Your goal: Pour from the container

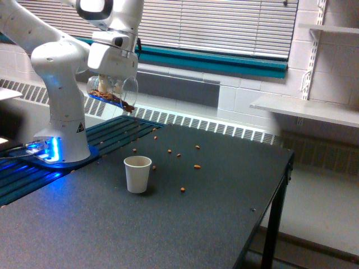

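Exterior view shows the white Franka arm's gripper (114, 74) carrying the clear transparent cylindrical jar (112, 91) high above the dark grey speckled tabletop (224, 224), toward this view's left. The jar hangs above and slightly to the view's left of the small white paper cup (137, 174), well apart from it in height. The jaws sit behind the white hand housing and the jar wall; they appear clenched around the jar, since nothing else supports it, but the contact itself cannot be made out.

Progress: the pour is under way and only partly done. A layer of small brown nut-like pieces (106, 95) lies along the lower side of the jar, with a few gathered at its mouth, so a good share of the contents is left to discharge. Whether any pieces lie inside the cup cannot be seen from this angle. Spillage is evident: loose brown pieces (197, 166) are scattered on the tabletop to the view's right of the cup and behind it, with one just beside the cup. The accuracy of the pour is judged poor.

Orientation: the jar lies close to horizontal. Its long axis runs from the view's left to the view's right and dips slightly at the right end. The open mouth points toward the view's right and a little downward, roughly over the cup. The closed base points toward the arm's column on the view's left
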You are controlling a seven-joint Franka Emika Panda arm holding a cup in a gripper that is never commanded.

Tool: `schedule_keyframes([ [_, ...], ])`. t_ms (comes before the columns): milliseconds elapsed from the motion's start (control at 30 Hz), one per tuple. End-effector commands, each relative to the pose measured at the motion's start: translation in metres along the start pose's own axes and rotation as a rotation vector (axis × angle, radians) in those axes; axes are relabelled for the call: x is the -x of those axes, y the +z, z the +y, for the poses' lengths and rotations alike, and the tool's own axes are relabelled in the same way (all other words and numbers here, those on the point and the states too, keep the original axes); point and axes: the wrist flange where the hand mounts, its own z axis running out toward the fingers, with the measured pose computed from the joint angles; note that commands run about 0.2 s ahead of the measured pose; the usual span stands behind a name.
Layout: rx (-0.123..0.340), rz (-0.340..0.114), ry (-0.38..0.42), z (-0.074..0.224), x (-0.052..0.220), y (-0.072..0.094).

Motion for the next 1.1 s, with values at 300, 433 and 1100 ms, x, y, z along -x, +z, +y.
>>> schedule_keyframes([
  [300,0.046,-0.028,-0.006,0.006,0.008,0.013],
  [433,0.051,-0.033,-0.006,0.007,0.008,0.015],
  [1100,0.074,-0.061,-0.016,0.011,0.005,0.023],
])
